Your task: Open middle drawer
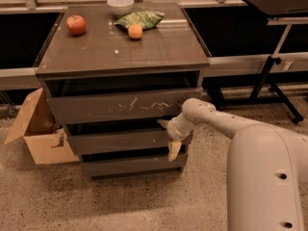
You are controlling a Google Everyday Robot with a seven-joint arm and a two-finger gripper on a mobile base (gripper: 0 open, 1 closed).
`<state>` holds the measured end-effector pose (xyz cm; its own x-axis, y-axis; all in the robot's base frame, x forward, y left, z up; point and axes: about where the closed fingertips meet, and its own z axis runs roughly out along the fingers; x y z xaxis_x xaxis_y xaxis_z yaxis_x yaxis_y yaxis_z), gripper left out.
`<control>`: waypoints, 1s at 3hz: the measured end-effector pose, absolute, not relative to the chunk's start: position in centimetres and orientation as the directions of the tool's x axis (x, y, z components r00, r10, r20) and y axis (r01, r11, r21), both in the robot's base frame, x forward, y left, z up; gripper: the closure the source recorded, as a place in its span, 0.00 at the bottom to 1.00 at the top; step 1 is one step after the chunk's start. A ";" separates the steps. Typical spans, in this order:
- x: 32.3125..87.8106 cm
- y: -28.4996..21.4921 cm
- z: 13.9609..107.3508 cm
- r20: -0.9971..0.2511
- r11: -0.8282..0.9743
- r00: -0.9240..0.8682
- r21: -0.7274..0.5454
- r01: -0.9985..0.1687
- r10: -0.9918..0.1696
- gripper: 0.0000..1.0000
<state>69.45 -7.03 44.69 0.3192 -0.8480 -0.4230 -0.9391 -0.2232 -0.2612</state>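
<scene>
The middle drawer point(120, 141) is the plain grey-brown front of medium height, between the taller scratched top front point(120, 108) and the slim bottom front point(130, 164). All three fronts stand a little forward of the cabinet, with dark gaps above them. My gripper point(168, 139) is at the right end of the middle drawer's front. Its fingers are spread apart. One tan fingertip point(162, 124) sits in the gap above the front. The other point(174, 151) hangs down over the front's face. My white arm point(216, 121) reaches in from the right.
On the cabinet top point(144, 52) lie an apple point(76, 24), a white bowl point(120, 5), a green bag point(142, 18) and an orange point(135, 31). An open cardboard box point(36, 129) stands at the cabinet's left. A black table frame point(269, 71) is at the right.
</scene>
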 end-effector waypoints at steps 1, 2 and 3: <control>70.6 -6.9 43.1 -0.429 -0.178 0.275 -0.253 -0.951 -0.861 0.00; 71.3 -7.1 41.4 -0.444 -0.140 0.231 -0.227 -0.964 -0.866 0.17; 70.8 -7.1 41.6 -0.458 -0.129 0.225 -0.231 -0.964 -0.860 0.40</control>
